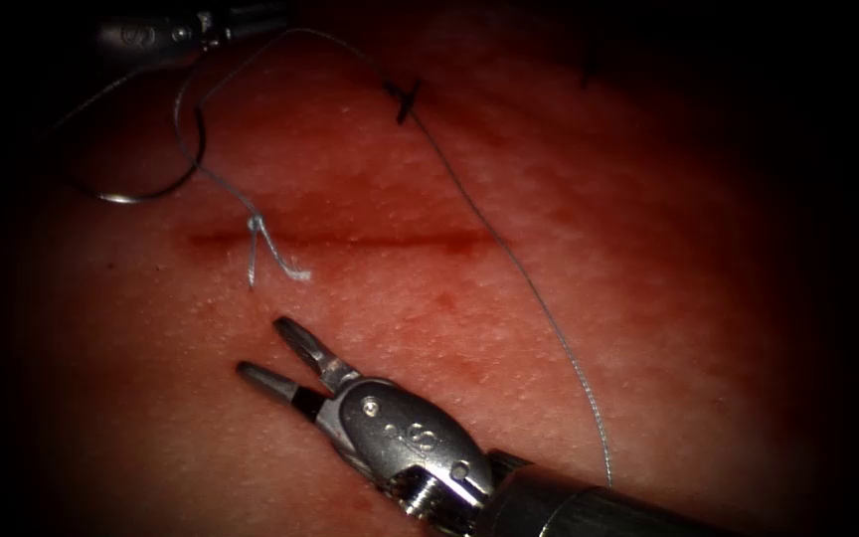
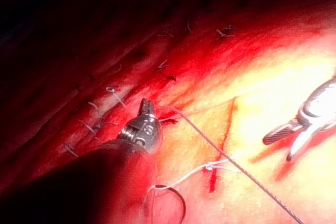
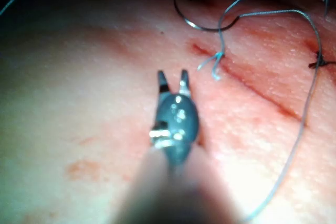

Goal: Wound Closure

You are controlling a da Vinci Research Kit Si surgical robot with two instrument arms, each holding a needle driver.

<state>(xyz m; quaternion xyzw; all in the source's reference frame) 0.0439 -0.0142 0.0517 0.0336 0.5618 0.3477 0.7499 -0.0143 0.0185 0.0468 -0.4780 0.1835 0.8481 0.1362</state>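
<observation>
The tissue (image 1: 648, 328) is lying under both tools, its cut (image 1: 350, 240) carrying a knot (image 1: 256, 225) at the left end. The right tool (image 1: 272, 350) is hovering below the cut, fingers spread wide and holding nothing. The left wrist view is showing the left tool (image 2: 146, 107) pinching the thread (image 1: 509, 254); the endoscope view is showing the needle (image 1: 156, 179) lying free upper left, outside the tissue.
</observation>
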